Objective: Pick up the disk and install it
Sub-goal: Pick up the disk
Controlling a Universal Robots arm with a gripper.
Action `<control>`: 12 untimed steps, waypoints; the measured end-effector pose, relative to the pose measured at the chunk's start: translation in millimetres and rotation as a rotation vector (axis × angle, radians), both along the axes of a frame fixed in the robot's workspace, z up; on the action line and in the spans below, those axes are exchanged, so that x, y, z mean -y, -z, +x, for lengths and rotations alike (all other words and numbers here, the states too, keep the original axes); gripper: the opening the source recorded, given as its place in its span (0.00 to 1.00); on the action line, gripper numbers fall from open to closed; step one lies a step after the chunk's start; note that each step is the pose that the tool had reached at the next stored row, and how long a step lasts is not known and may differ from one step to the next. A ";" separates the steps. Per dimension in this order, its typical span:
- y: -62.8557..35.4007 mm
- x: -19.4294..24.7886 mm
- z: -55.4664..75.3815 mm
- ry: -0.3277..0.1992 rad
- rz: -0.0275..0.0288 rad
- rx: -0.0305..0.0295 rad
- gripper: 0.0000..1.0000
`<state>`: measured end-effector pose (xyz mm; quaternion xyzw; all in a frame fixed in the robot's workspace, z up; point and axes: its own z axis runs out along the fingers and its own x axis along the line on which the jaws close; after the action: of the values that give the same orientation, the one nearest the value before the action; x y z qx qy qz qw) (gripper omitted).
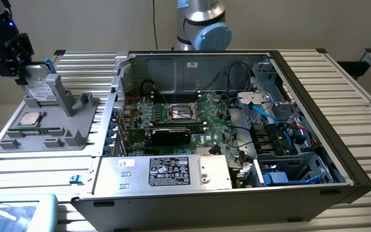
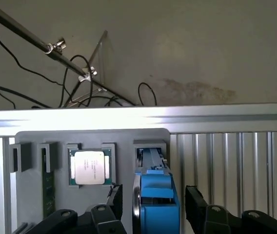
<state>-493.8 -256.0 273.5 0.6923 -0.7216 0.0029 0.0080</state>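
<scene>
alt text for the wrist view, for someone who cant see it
The open black claw straddles, with gaps either side, the flat silver-grey metal disk in its blue plastic bracket, which stands on edge in a grey plastic holder. A small square silver CPU chip sits in a neighbouring recess of the holder.

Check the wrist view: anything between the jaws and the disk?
Nothing. In the wrist view the gripper holds its open jaws on either side of the upright disk, with only a narrow bare gap on each side.
</scene>
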 end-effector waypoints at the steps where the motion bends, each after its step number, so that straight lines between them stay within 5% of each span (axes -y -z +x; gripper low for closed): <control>1: 0.1 0.0 0.0 0.000 0.0000 -0.0001 0.63; 12: 0.3 -0.1 -2.3 -0.001 0.0000 -0.0010 0.63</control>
<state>-496.2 -255.9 273.2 0.6926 -0.7213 0.0026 0.0084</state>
